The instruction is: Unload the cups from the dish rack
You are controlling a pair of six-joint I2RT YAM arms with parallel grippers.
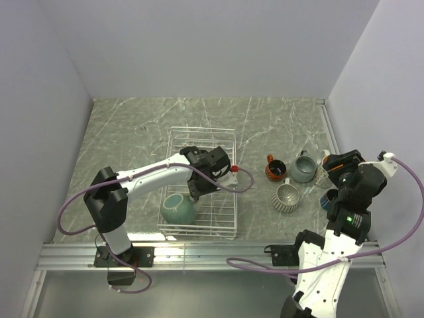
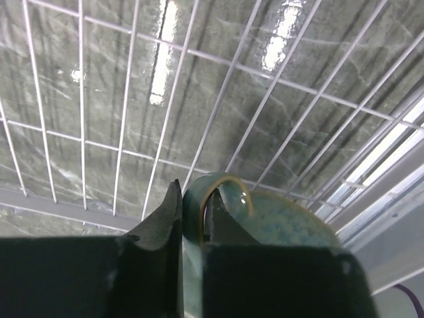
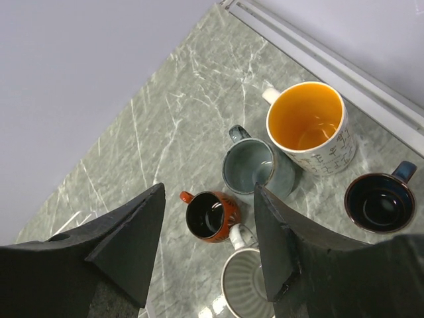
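My left hand [image 2: 195,192] is closed tight on the handle loop of a grey-teal glazed mug [image 1: 176,208], one finger [image 2: 165,222] outside the loop and the other pressed against its inner edge. That mug sits in the near-left corner of the white wire-grid dish rack [image 1: 202,129]. Its handle points up and toward the rack's middle. From above I see its base and rounded body and no mouth, so it is tipped mouth-down.

My right hand [image 3: 208,199] is partly open and holds nothing. It hangs over the cups on the grey marbled table [image 1: 132,132]:
- a white mug with an orange inside [image 3: 308,126]
- a second grey-teal mug [image 3: 255,165]
- a red-brown mug [image 3: 211,215]
- a ribbed beige cup [image 3: 248,285]
- a small dark-blue cup [image 3: 381,202]

All five stand upright, mouths up.
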